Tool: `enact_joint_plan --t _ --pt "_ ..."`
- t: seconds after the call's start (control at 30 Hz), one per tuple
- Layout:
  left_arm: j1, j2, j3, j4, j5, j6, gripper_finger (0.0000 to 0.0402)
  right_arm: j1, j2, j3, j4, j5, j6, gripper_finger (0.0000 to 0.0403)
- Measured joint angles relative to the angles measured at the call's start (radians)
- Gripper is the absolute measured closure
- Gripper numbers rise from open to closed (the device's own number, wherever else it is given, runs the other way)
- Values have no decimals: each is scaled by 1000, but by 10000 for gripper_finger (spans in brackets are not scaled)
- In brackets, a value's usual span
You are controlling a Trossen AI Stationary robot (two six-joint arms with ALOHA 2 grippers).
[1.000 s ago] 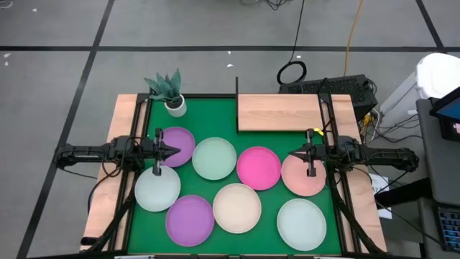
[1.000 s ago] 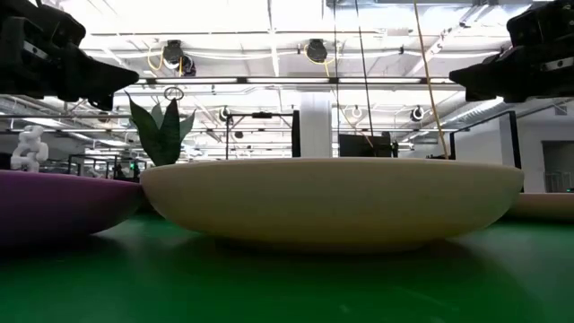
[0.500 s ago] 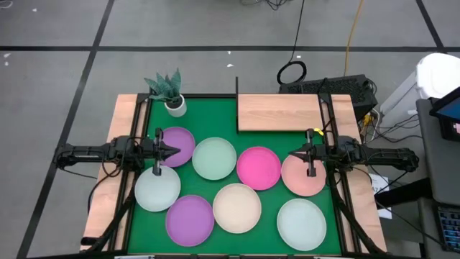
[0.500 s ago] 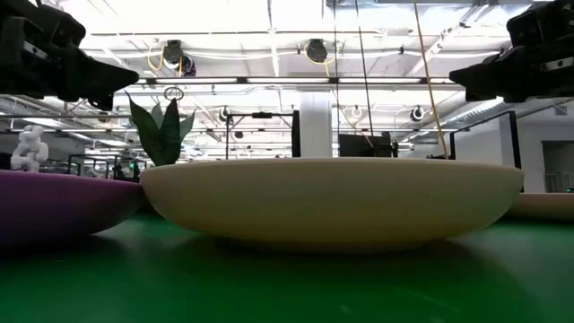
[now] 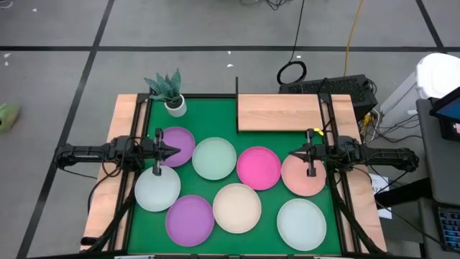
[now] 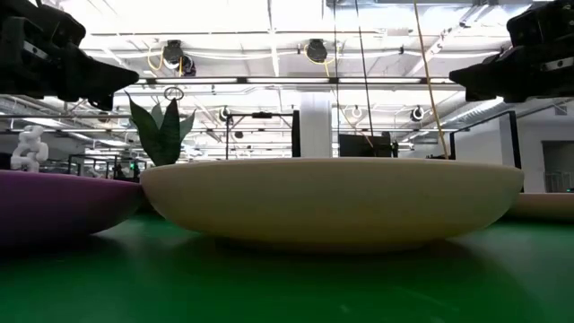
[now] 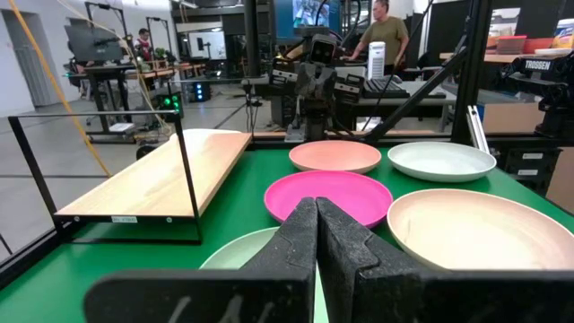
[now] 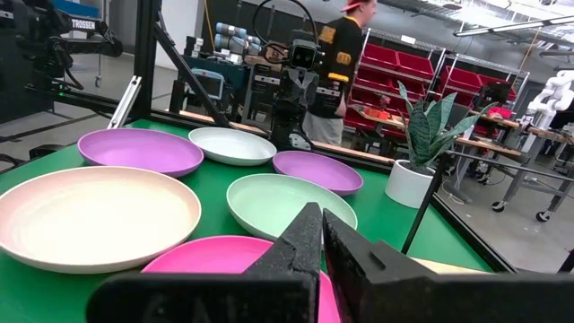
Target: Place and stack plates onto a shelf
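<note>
Eight plates lie flat on the green mat in the high view: purple (image 5: 177, 146), mint (image 5: 214, 158), hot pink (image 5: 259, 167), salmon (image 5: 305, 177), whitish (image 5: 157, 189), a second purple (image 5: 190, 219), cream (image 5: 237, 208) and pale mint-white (image 5: 302, 224). The light-wood shelf (image 5: 279, 112) stands at the mat's far edge, with its black post (image 5: 236, 90) at its far left corner. My left gripper (image 5: 172, 150) (image 7: 316, 215) hovers shut over the purple plate's left part. My right gripper (image 5: 296, 156) (image 8: 314, 224) hovers shut over the salmon plate's left rim. The two grippers point toward each other.
A small white pot with a green plant (image 5: 172, 101) stands at the mat's far left corner. Wooden side strips (image 5: 115, 155) edge the mat left and right. People (image 7: 383, 36) and workbenches show in the room beyond. In the low view the cream plate (image 6: 332, 202) fills the foreground.
</note>
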Motion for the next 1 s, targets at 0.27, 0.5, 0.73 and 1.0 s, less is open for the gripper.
enact_joint_plan --t 0.27,0.5,0.73,1.0 --pt "0 0 0 0 0 0 398 0 0 0 0 0 0 403" --pt "0 0 0 0 0 0 398 0 0 0 0 0 0 403" --pt "0 0 0 0 0 0 398 0 0 0 0 0 0 403" --pt "0 0 0 0 0 0 398 0 0 13 64 1 72 403"
